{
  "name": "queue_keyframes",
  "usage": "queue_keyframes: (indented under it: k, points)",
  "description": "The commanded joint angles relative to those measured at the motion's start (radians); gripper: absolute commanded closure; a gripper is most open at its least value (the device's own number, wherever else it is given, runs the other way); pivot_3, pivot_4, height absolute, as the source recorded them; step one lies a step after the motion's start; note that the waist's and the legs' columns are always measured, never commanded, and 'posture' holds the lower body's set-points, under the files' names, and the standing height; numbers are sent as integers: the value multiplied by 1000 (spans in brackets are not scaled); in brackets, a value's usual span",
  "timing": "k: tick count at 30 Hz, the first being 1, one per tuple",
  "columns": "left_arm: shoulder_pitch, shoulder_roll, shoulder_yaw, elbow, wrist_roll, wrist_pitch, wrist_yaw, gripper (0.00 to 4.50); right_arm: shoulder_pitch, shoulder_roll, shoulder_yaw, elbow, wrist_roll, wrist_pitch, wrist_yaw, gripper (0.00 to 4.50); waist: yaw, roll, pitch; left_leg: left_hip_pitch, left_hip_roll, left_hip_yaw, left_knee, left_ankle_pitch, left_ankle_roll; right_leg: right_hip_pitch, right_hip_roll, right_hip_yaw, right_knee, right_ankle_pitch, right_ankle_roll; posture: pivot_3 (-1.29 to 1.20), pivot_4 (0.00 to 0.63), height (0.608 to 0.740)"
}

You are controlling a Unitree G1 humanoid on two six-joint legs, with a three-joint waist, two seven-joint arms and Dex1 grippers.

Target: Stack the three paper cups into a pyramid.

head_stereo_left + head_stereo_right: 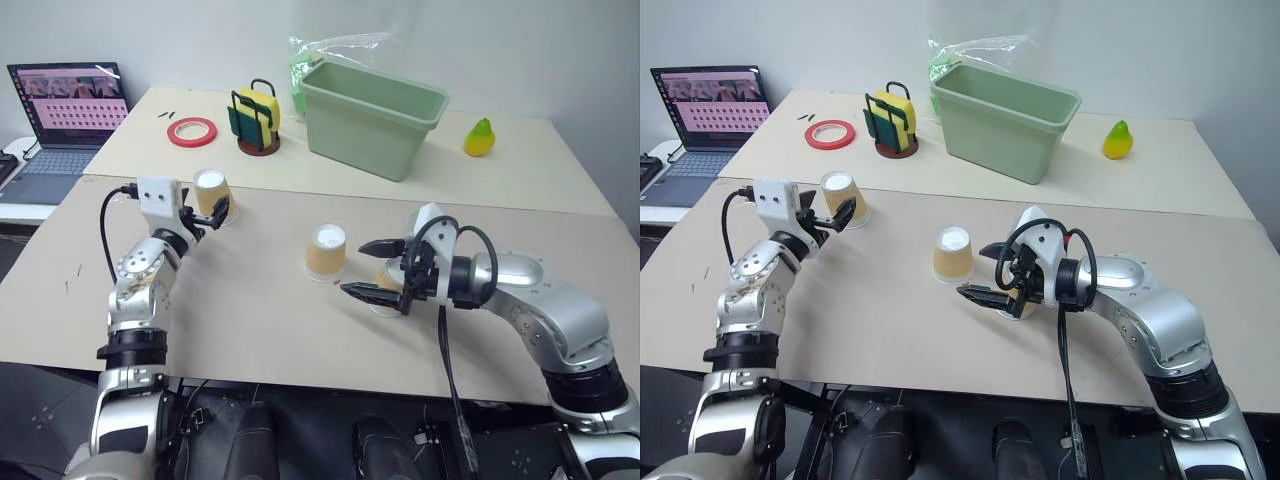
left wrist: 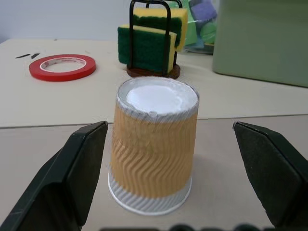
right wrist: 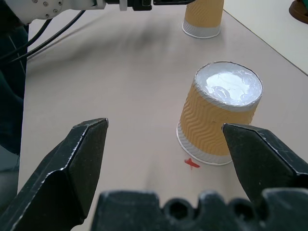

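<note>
Paper cups [image 1: 327, 251] stand inverted; left claw [image 1: 212, 213] and right claw [image 1: 372, 268] both gape apart.

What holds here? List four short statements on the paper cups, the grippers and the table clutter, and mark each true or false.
1. The left gripper is shut on the left tan ribbed paper cup. False: its open fingers flank the cup without touching it.
2. That cup stands upside down, white base up. True.
3. The red tape roll lies inside the green plastic bin. False: it lies on the table, near the sponge holder.
4. The right gripper is open. True.
</note>
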Motion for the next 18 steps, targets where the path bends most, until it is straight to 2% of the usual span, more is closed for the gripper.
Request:
queue_keyframes:
  k: [1,9,18]
  points:
    - [-112,23,-27,128,40,-84,-22,51,1,-3,-48,-44,16,0,-15,0,1,0,0,0,0,0,0,0,0,0,0,0,0,0,0,0,150,656]
    - [-284,13,-88,416,114,-193,-40,51,2,-3,-70,-59,32,13,-29,0,-1,0,0,-1,0,0,0,0,0,-1,0,0,0,0,0,0,150,656]
    - [-342,18,-89,548,134,-242,-41,51,11,-11,-82,-72,44,25,-46,0,-2,0,0,-1,0,0,0,0,0,-1,0,0,0,0,0,0,150,656]
